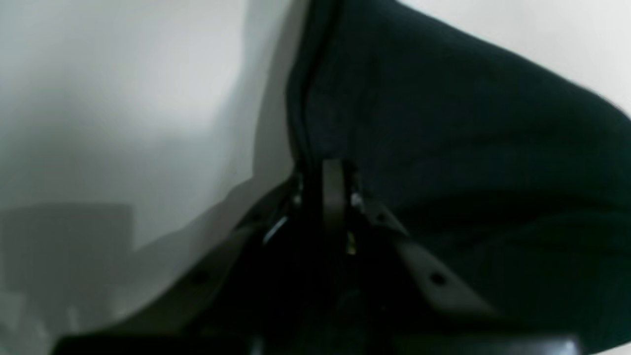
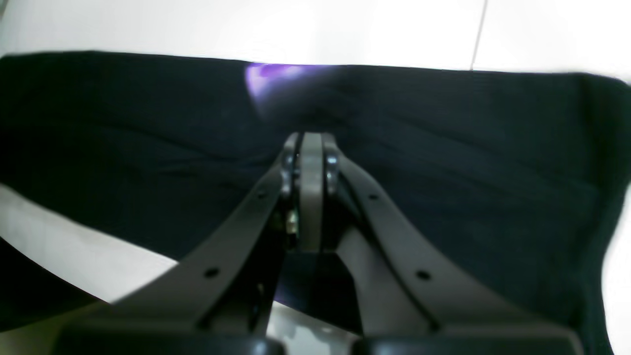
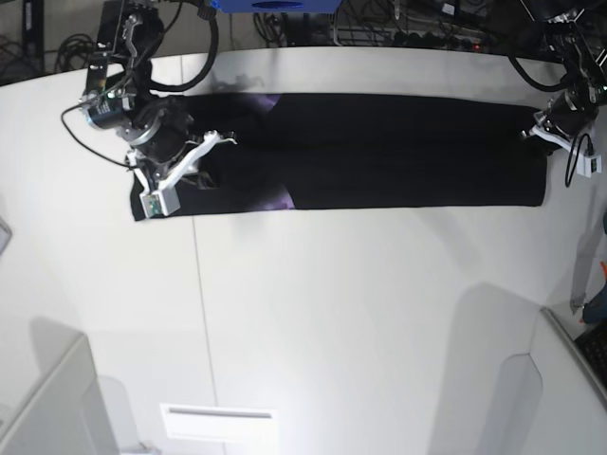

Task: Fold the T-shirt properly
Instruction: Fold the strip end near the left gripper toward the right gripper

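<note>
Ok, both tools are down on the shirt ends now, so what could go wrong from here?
1. The left tool pinches only the very edge of the T-shirt; the fabric may slip out when lifted.
2. The right tool looks shut above the cloth, with no fabric visibly between the jaws, so that end may stay on the table and the fold skew.
3. The shirt lies as a long band; uneven lifting could drag or twist it.

Bright overhead light, blown-out glare, blurry wrist views, soft shadows
</note>
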Robot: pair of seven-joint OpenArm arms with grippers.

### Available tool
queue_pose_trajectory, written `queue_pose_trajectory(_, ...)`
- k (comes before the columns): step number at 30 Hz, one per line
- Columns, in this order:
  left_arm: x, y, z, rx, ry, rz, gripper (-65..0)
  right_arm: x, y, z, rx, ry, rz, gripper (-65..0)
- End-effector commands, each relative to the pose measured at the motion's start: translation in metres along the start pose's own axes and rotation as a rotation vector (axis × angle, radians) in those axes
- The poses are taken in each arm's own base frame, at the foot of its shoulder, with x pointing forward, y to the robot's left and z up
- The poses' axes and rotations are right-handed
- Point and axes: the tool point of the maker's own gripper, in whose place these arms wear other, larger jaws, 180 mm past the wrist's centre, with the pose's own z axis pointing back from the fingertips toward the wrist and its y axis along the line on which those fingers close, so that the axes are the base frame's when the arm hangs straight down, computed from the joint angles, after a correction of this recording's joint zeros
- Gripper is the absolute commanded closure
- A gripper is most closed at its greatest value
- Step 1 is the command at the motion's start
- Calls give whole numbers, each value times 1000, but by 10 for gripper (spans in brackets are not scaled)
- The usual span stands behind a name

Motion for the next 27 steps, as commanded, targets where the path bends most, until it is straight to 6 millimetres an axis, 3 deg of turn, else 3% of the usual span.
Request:
queue_pose_trajectory(1, 23, -6, 8, -13, -63, -41, 0, 11, 3, 3, 8, -43, 9, 0)
queue_pose_trajectory(7, 21, -47, 27, -54, -115, -116, 0, 11, 3, 3, 8, -43, 9, 0)
queue_pose_trajectory(11, 30, -89, 42, -109, -176, -190, 0, 11, 3, 3, 8, -43, 9, 0)
queue_pose_trajectory(21, -8, -205, 10, -350, -47, -212, 0, 12, 0, 4, 2, -45, 6, 0)
queue_pose_trajectory(27, -26, -255, 1, -446, 17, -220, 0, 12, 0, 4, 1, -46, 5, 0)
